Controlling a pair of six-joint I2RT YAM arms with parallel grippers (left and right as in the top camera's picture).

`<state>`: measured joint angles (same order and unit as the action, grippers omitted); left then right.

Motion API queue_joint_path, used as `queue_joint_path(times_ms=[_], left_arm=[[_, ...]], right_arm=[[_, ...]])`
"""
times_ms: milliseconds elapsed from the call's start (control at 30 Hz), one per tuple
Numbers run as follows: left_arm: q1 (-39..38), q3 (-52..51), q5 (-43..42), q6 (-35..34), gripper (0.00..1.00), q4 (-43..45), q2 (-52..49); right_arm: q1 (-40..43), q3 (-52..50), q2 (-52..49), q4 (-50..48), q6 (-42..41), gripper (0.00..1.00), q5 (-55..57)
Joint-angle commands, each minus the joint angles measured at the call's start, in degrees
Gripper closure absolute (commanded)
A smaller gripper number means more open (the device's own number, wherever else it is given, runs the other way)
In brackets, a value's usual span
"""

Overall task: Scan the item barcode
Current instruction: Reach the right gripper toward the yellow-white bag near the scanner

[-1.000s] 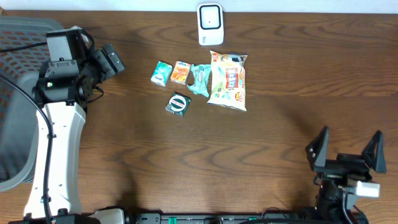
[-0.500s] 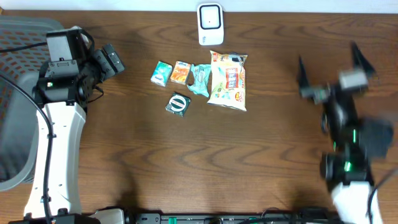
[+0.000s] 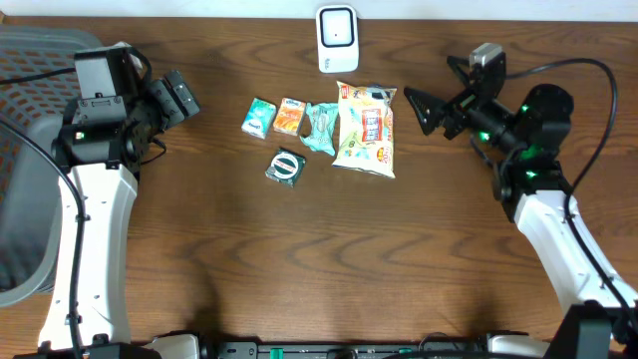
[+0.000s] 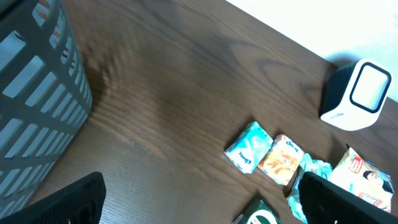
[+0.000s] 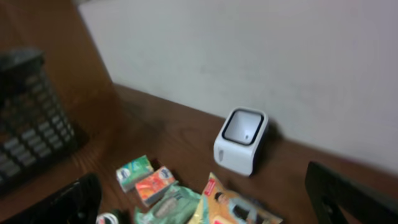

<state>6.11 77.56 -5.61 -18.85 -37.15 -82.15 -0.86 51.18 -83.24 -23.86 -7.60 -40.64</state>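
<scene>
Step in hand: reaching for an item. Nothing is lifted yet, so I judge the scan itself has not begun.
Right arm: the right gripper (image 3: 431,84) hovers over the table (image 3: 299,259) to the right of the pile, jaws spread wide and empty.
Left arm: the left gripper (image 3: 177,96) hangs at the far left near the grey basket (image 4: 37,99), jaws also wide apart, holding nothing.
Items: five lie in a loose cluster at mid-table. These are a snack bag (image 3: 366,130), a crumpled teal wrapper (image 3: 321,128) just beside it (perhaps touching, I cannot tell), an orange pack (image 3: 290,117), a teal pack (image 3: 258,118), and a square dark green packet a little apart at the front.
Scanner: the white scanner (image 3: 337,38) stands at the far edge, just behind the snack bag, its dark window facing the front.
Likely pick: the snack bag, being nearest the right gripper.
Grip advice: come down on one sealed edge rather than the flat middle, since a crinkly bag gives little to pinch.
Lift advice: raise it straight up before moving, so the teal wrapper is not dragged along.
Barcode: not visible from here. It probably sits on the underside, so the bag needs turning toward the window.
Presenting: hold the printed face flat to the window, and keep the gripper off the code.
Risk: the bag sagging or slipping from a shallow pinch.
</scene>
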Motion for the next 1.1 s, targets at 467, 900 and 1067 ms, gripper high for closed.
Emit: queue_joint_path(times_ms=[467,900,1067], left_arm=[[0.09,0.2,0.76,-0.04,0.02,-0.13,-0.2],[0.09,0.2,0.76,-0.04,0.02,-0.13,-0.2],[0.09,0.2,0.76,-0.04,0.02,-0.15,-0.2]], right_arm=[[-3.41,25.97,-15.45,39.95,-1.97,0.01,15.74],[-4.31,25.97,-23.71,43.47,-5.66,0.01,8.68],[-5.29,25.9,-23.96,43.17,-5.66,0.01,7.39]])
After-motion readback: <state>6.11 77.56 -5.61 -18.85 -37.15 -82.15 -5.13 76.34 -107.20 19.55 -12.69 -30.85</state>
